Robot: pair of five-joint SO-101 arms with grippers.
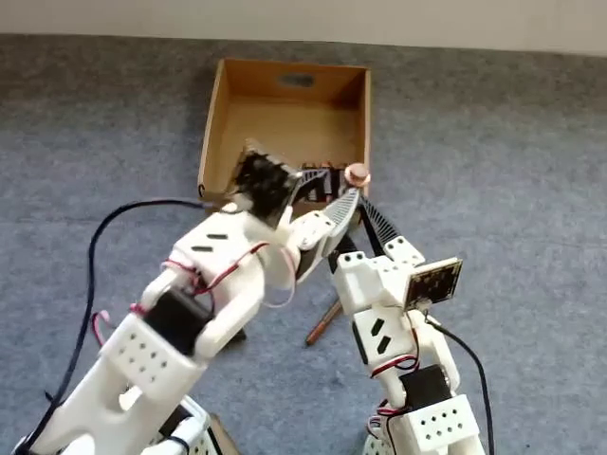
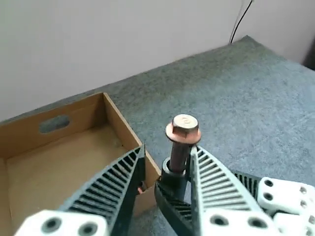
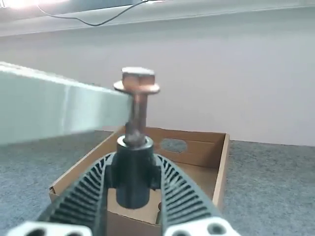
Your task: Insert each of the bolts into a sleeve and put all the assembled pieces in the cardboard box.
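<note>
Closest to the arm bases, the high view gives you something the wrist cameras do not. A loose bolt [image 1: 322, 324] lies flat on the grey surface [image 1: 512, 142] between the two arms, apart from both pincers.

A little farther out, your right pincer [image 3: 133, 160] is clenched on the black sleeve [image 3: 133, 184] and holds it upright. A copper bolt [image 3: 138, 105] stands in the sleeve's bore, its head well above the rim. The right wrist view shows that grip square on. From above you see mostly the bolt's round head.

Your left pincer [image 2: 169, 150] is released, its fingers spread to either side of the bolt's shank. In the left wrist view one finger [image 2: 211, 182] lies right against the shank, and the other stands off with a gap. In the right wrist view a pale blurred bar reaches across to the shank.

The held pair sits just at the near right corner of the cardboard box [image 1: 256, 83]. From the left wrist view it looks to be just outside the box wall. The box's brown floor lies open behind it. Grey surface stretches wide to the right of the box and beyond it, up to the pale wall.
</note>
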